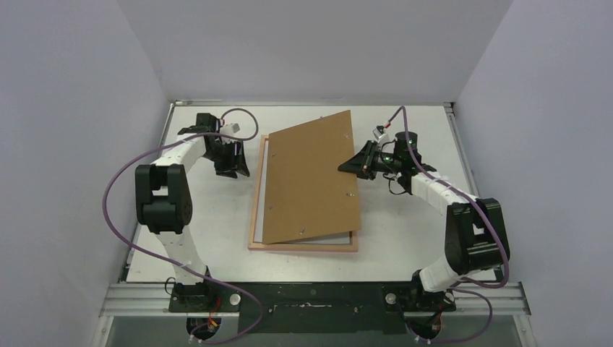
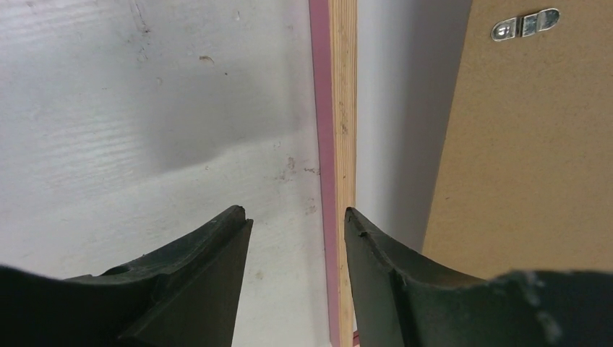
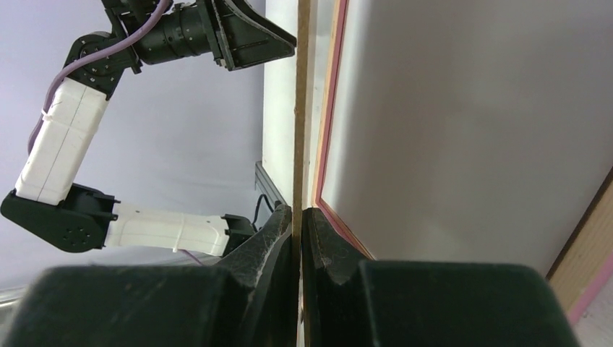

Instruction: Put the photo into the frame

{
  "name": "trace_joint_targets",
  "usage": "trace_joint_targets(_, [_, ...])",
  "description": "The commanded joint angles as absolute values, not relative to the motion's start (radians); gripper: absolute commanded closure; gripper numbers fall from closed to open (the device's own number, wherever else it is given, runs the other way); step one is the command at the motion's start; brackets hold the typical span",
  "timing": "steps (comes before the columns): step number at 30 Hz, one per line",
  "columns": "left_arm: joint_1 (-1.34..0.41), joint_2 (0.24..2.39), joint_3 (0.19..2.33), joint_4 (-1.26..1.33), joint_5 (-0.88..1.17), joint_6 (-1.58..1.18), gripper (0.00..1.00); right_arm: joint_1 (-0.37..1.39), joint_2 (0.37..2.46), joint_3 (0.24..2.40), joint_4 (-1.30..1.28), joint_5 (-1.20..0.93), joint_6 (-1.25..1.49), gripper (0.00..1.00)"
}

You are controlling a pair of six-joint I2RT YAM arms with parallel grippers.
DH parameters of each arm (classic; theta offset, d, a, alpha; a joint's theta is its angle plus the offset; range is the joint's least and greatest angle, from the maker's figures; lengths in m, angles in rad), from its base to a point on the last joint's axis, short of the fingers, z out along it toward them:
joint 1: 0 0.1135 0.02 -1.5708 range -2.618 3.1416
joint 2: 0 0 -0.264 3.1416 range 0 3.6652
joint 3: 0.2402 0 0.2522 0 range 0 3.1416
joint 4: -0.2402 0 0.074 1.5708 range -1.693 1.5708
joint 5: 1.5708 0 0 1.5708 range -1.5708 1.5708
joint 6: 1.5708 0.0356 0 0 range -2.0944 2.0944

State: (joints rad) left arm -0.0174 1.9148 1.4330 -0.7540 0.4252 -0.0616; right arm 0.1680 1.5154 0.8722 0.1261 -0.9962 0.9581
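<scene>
The frame (image 1: pixel 303 246) lies flat mid-table, its pink border showing at the left and near edges. A white sheet (image 3: pixel 470 130) lies inside it, apparently the photo with its plain side up; no picture side shows. A brown backing panel (image 1: pixel 311 177) lies slanted over the frame. My right gripper (image 1: pixel 359 165) is shut on the panel's right edge (image 3: pixel 301 87). My left gripper (image 1: pixel 235 163) is open beside the frame's left rail (image 2: pixel 336 108). That rail runs to the right of both its fingers, close to the right finger (image 2: pixel 361 238) and well apart from the other.
A metal hanger clip (image 2: pixel 524 24) sits on the panel's upper face. White walls close in the table on three sides, and a metal rail (image 1: pixel 311 296) carries both arm bases at the near edge. The left arm's purple cable (image 1: pixel 119 181) loops out to the left.
</scene>
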Motion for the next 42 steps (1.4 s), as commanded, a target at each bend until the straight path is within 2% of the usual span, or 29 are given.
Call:
trace_joint_targets(1, [-0.02, 1.893, 1.408, -0.709, 0.426, -0.049, 0.52, 0.179, 1.543, 0.945, 0.264, -1.055, 0.981, 0.95])
trace_joint_targets(8, [-0.028, 1.893, 1.397, -0.697, 0.432, -0.058, 0.56, 0.189, 1.583, 0.926, 0.294, -1.041, 0.991, 0.95])
trace_joint_targets(16, [-0.053, 1.899, 1.376, -0.686, 0.435, -0.06, 0.57, 0.21, 1.61, 0.876, 0.397, -1.032, 1.048, 0.95])
trace_joint_targets(42, [-0.067, 1.903, 1.339, -0.672, 0.432, -0.059, 0.6, 0.214, 1.66, 0.826, 0.444, -1.006, 1.051, 0.95])
